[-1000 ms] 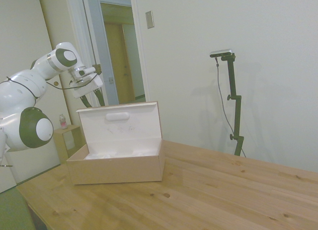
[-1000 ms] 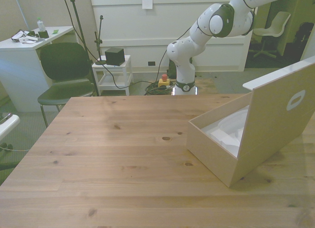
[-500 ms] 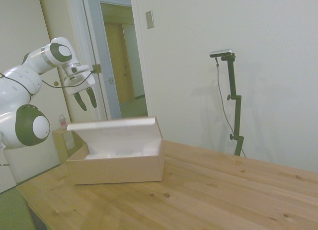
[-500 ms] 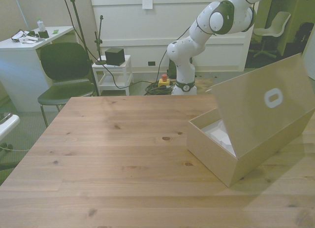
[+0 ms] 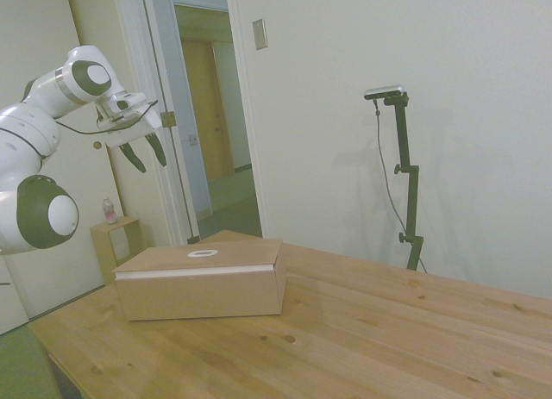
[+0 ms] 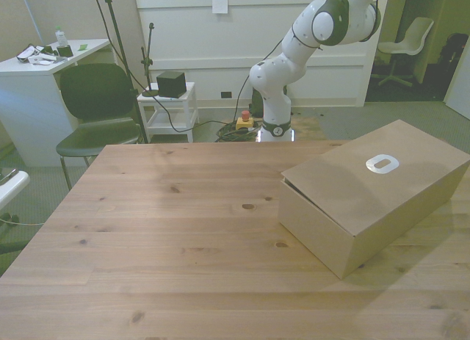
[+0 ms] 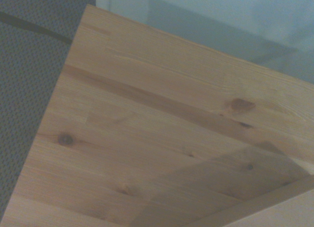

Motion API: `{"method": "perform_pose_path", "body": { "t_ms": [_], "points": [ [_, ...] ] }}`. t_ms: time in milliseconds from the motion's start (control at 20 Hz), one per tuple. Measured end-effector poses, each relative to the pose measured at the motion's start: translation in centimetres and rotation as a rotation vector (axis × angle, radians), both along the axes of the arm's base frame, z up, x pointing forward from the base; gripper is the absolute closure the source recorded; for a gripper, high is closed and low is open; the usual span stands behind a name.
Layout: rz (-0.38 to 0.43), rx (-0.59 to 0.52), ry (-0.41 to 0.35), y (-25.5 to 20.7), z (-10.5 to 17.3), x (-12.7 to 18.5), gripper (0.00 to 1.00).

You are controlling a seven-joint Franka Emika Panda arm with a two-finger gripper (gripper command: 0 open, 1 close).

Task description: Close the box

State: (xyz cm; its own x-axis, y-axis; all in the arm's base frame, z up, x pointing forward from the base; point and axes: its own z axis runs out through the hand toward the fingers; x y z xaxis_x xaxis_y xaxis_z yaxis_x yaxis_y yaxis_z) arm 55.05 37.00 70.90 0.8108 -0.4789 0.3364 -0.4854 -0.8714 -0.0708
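The tan cardboard box (image 5: 200, 281) lies near the table's left end in the side view, its lid down flat and the oval white mark (image 5: 203, 253) facing up. A thin white line shows under the lid's front edge. In the front view the box (image 6: 374, 200) sits at the front view's right, lid down. My gripper (image 5: 152, 165) hangs open in the air well above and behind the box, touching nothing. The front view shows only the arm (image 6: 308, 46), not the gripper. A corner of the box (image 7: 289, 205) shows in the wrist view over the wooden table (image 7: 147, 114).
A small wooden stand (image 5: 116, 240) with a bottle (image 5: 109, 211) stands on the floor beyond the table's left end. The front view shows a dark chair (image 6: 92, 105), a white cart (image 6: 169, 105) and a white desk (image 6: 37, 68) behind the table (image 6: 161, 230).
The lid went from upright to half down to fully down on the box. My gripper drew back up and away from the box, toward the side view's left.
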Motion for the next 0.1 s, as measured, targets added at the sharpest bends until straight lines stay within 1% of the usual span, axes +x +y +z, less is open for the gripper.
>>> {"method": "perform_pose_path", "body": {
  "t_ms": [100],
  "points": [
    [0.006,0.008,-0.008,-0.29,0.91,-0.48,0.00]
  ]
}}
